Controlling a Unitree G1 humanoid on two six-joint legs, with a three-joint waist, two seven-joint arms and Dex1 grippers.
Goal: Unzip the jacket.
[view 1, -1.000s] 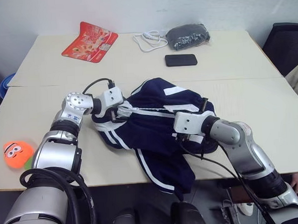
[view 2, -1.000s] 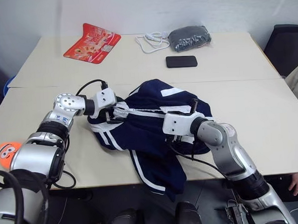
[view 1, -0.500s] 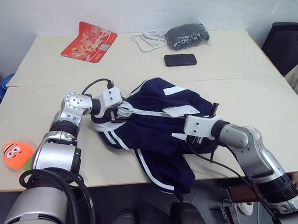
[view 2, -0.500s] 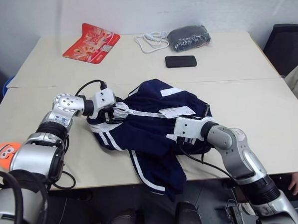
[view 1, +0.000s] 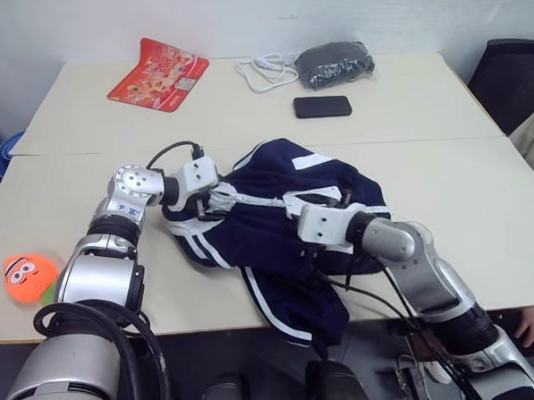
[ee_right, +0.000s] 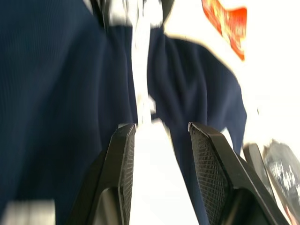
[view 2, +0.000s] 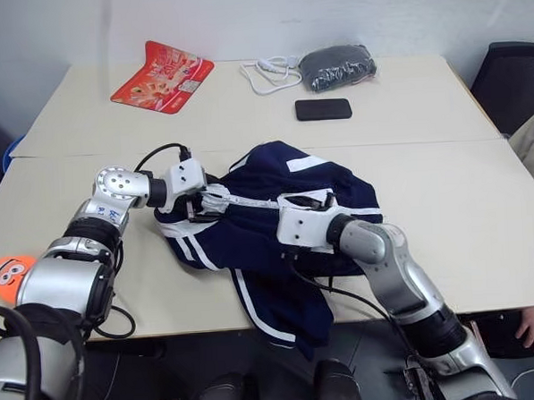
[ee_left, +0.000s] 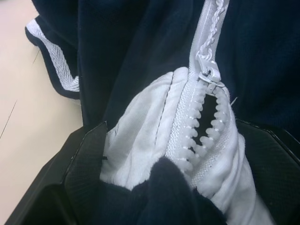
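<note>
No text can be read anywhere. The red packet [view 1: 157, 75] on the desk [view 1: 481, 180] carries print, but it is too small to make out.

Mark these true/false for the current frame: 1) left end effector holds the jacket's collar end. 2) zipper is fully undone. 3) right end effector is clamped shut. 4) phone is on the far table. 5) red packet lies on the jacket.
1) True: the left end effector grips the white collar end of the jacket.
2) False: the zipper slider sits near the collar, only a short stretch parted.
3) False: the right end effector shows a gap between its fingers, over the zipper line.
4) True: the phone lies on the far table.
5) False: the red packet lies on the far table, apart from the jacket.
</note>
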